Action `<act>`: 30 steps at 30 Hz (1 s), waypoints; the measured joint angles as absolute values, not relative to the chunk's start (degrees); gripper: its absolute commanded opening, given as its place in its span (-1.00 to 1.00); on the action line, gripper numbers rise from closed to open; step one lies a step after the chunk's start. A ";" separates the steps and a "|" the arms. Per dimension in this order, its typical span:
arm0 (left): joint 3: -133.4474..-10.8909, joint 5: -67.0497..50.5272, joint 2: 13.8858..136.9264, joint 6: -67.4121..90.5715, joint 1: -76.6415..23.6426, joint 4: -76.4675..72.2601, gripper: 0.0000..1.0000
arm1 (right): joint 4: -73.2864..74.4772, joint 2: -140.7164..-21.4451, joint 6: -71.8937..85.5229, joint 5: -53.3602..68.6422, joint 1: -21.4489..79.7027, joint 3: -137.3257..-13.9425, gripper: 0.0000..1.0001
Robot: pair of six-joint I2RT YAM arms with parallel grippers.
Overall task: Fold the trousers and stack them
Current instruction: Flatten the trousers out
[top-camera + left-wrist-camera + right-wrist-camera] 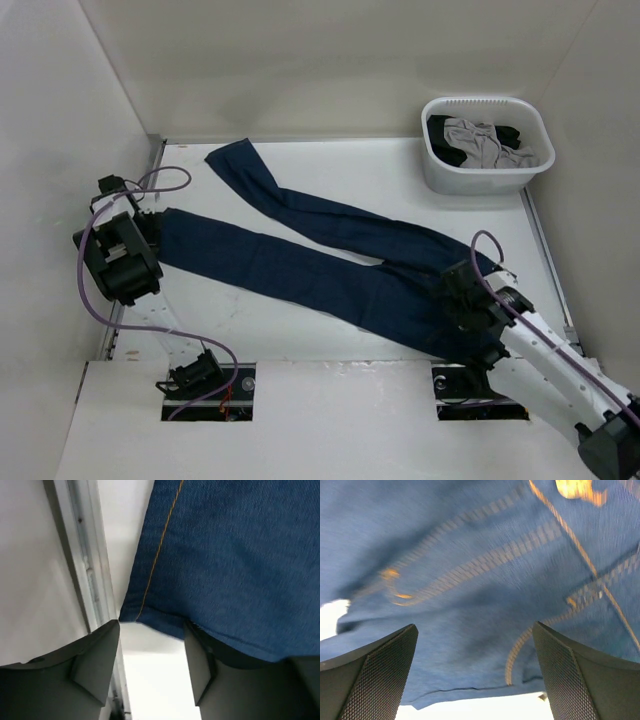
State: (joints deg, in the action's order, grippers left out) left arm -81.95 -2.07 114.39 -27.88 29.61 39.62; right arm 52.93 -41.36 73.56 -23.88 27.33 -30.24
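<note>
The trousers (330, 275) lie spread flat on the white table, legs running left and waist at the right. My left gripper (150, 225) is at the hem of the nearer leg. In the left wrist view it (151, 630) is open, with the corner of the denim hem (240, 555) between its fingertips, the right fingertip lying over the denim. My right gripper (455, 290) hovers over the waist end. In the blurred right wrist view it (474, 630) is wide open above denim with orange stitching (470, 555), holding nothing.
A white plastic basket (440, 178) with grey and black clothes (480, 140) stands at the back right corner. A metal rail (82, 555) and the enclosure wall run close along the left gripper's side. The second trouser leg ends near the back wall (228, 158).
</note>
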 measured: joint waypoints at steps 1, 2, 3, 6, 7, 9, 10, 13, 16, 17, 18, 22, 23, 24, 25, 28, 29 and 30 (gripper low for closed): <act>-82.35 -2.09 114.83 -27.38 29.39 39.88 -0.55 | 53.78 -42.68 75.42 -24.01 28.97 -30.06 1.00; -82.52 -2.31 114.98 -26.52 29.15 40.14 -0.82 | 54.72 -44.31 77.41 -24.12 30.79 -30.04 1.00; -82.52 -2.50 115.11 -26.33 28.88 40.25 -0.93 | 55.42 -45.74 79.07 -24.12 32.21 -30.04 1.00; -82.30 -2.11 114.78 -26.39 28.40 40.23 -1.00 | 56.95 -48.51 83.18 -23.27 35.70 -30.06 1.00; -81.69 -2.13 114.32 -26.76 28.36 39.72 -1.00 | 57.23 -48.82 84.36 -22.72 36.58 -30.11 1.00; -79.20 -2.17 112.40 -28.23 28.40 38.61 -1.00 | 57.74 -48.95 86.89 -21.32 38.92 -30.30 1.00; -77.49 -2.15 110.89 -29.32 28.49 38.74 -1.00 | 57.98 -48.93 88.38 -20.56 40.42 -30.37 1.00; -72.55 -1.26 105.49 -33.54 29.32 40.99 -1.00 | 59.31 -48.38 92.31 -18.94 43.44 -30.37 1.00; -68.27 0.75 98.74 -39.13 32.01 44.84 -1.00 | 62.30 -45.58 95.13 -18.87 42.13 -30.48 1.00; -67.24 1.85 96.47 -41.08 33.15 46.19 -1.00 | 63.55 -44.40 95.48 -19.27 40.80 -30.94 1.00; -66.54 2.83 94.50 -42.81 33.95 47.46 -0.99 | 64.73 -43.27 95.59 -19.97 39.03 -31.88 1.00; -64.12 7.88 88.90 -49.67 35.24 51.42 -0.26 | 65.60 -42.83 88.90 -23.05 29.06 -38.83 1.00; -63.72 8.84 88.68 -50.94 34.87 51.90 -0.05 | 64.69 -43.64 85.38 -23.88 25.82 -40.93 1.00; -63.61 9.69 88.95 -51.72 34.50 52.12 0.04 | 63.29 -44.45 81.62 -24.38 22.44 -42.63 1.00; -63.61 10.39 89.52 -52.21 34.13 51.92 0.09 | 61.54 -44.99 77.93 -24.82 19.00 -43.88 1.00; -65.58 11.35 91.74 -52.29 32.34 51.05 0.18 | 55.59 -45.74 68.25 -23.99 7.22 -44.86 1.00; -67.61 11.46 92.66 -51.88 31.33 50.70 0.22 | 53.52 -45.80 64.93 -23.11 2.02 -44.84 1.00; -70.37 11.44 93.62 -51.03 29.98 49.89 0.26 | 51.66 -46.06 62.15 -22.22 -2.39 -44.77 1.00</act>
State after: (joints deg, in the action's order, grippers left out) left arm -70.37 11.44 93.62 -51.03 29.98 49.89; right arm 51.66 -46.06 62.15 -22.22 -2.39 -44.77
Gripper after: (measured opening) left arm 0.602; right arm 0.999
